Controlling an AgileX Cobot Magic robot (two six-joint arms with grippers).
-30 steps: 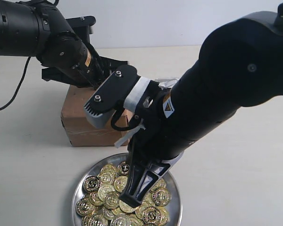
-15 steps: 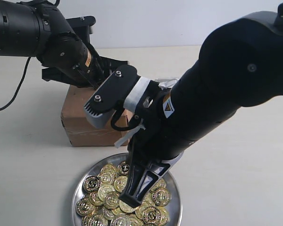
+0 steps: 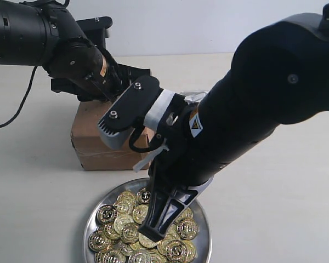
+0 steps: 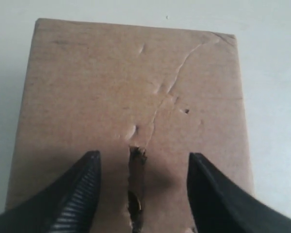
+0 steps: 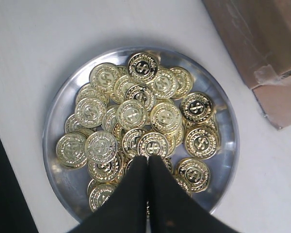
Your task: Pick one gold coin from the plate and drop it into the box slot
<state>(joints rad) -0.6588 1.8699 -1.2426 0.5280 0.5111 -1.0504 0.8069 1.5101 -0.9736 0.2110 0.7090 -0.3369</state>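
The brown cardboard box (image 3: 90, 139) stands behind the plate, and my left arm (image 3: 79, 63) reaches over its top. My left gripper (image 4: 143, 155) is open just above the box (image 4: 111, 73), with a finger on each side of the narrow dark slot (image 4: 136, 184) and nothing between them. A faint glint shows inside the slot. The round silver plate (image 5: 53, 121) holds several gold coins (image 5: 131, 114). My right gripper (image 5: 148, 158) is shut, with its tips well above the coin pile. In the exterior view it (image 3: 148, 226) stands over the plate (image 3: 90, 224).
The right arm's wrist mount (image 3: 129, 112) hangs in front of the box and hides part of it. A corner of the box (image 5: 262, 53) lies close beside the plate. Pale tabletop (image 3: 33, 181) surrounds both.
The left gripper has opened over the box. The right arm and the coins look unchanged.
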